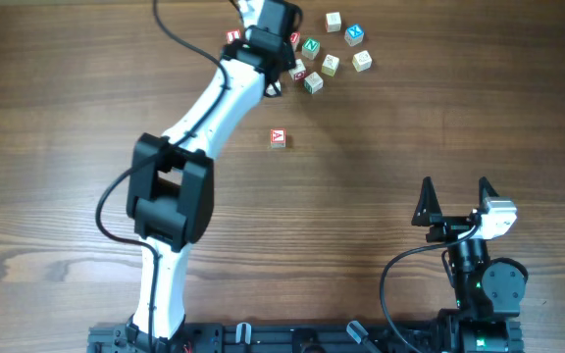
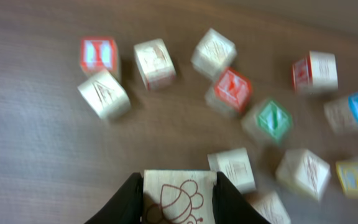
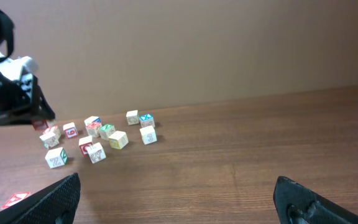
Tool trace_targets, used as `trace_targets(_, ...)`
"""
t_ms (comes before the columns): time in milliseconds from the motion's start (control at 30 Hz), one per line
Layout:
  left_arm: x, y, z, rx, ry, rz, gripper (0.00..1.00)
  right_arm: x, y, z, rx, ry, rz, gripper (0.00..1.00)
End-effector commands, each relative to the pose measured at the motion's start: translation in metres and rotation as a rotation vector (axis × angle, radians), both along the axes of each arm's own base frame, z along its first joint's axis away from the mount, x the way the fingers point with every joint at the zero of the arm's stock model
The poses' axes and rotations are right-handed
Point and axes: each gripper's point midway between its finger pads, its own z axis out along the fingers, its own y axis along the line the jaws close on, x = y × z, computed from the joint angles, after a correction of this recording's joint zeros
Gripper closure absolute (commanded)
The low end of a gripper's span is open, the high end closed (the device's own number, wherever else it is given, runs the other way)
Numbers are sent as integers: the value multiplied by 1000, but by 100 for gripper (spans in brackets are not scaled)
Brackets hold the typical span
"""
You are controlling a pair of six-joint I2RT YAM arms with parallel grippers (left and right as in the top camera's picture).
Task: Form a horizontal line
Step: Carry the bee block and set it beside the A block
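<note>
A pale cube with a red "A" (image 1: 278, 138) stands alone on the wooden table, with no other cube touching it. It also shows at the lower left of the right wrist view (image 3: 16, 199). My left gripper (image 1: 274, 84) is at the near edge of the loose cluster of letter cubes (image 1: 332, 51). It is shut on a pale cube with a brown bee drawing (image 2: 180, 196), held between its black fingers (image 2: 179, 202). My right gripper (image 1: 454, 201) is open and empty near the front right, far from the cubes (image 3: 179, 199).
Several loose letter cubes with red, green, blue and yellow faces lie scattered at the back of the table (image 2: 229, 90), (image 3: 98, 140). One red-faced cube (image 1: 231, 37) sits left of the left arm's wrist.
</note>
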Motion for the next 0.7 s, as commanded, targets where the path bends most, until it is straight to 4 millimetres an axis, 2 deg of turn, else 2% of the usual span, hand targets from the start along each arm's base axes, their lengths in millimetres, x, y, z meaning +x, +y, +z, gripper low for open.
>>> trace_targets(0, -25, -28, 2, 28, 37, -54, 74, -1, -1, 3, -5, -13, -3, 0)
trace_targets(133, -51, -44, -7, 45, 93, -32, 76, -1, -1, 3, -5, -13, -3, 0)
trace_targets(267, -75, -52, -16, 60, 163, -23, 80, -1, -1, 3, -5, -13, -3, 0)
trace_targets(433, -91, -53, -26, 78, 208, -5, 83, -1, -1, 3, -5, -13, -3, 0)
trace_targets(667, -119, -62, -52, 81, 276, -8, 82, -1, -1, 3, -5, -13, -3, 0)
